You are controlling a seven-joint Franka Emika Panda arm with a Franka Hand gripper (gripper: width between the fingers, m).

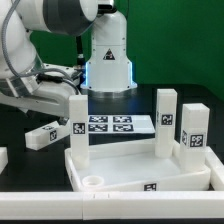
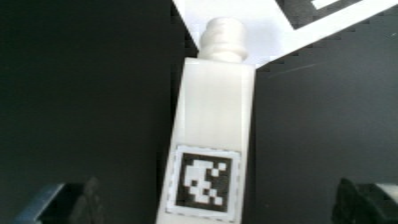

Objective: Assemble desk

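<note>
The white desk panel point(image 1: 130, 172) lies upside down near the front, with three tagged legs standing in its corners: one on the exterior view's left point(image 1: 77, 125) and two on its right point(image 1: 165, 120) point(image 1: 193, 132). One round corner socket point(image 1: 92, 181) is open. A fourth leg point(image 1: 42, 133) lies flat on the black table to the panel's left. In the wrist view this leg point(image 2: 210, 120) shows its peg point(image 2: 221, 38) and tag. My gripper point(image 2: 214, 202) hovers over it, open, and its dark fingers point(image 2: 63, 202) stand well apart from the leg's sides.
The marker board point(image 1: 110, 125) lies behind the panel; its corner also shows in the wrist view point(image 2: 329, 20). The robot base point(image 1: 108, 60) stands at the back. A white block point(image 1: 3, 158) sits at the exterior view's left edge.
</note>
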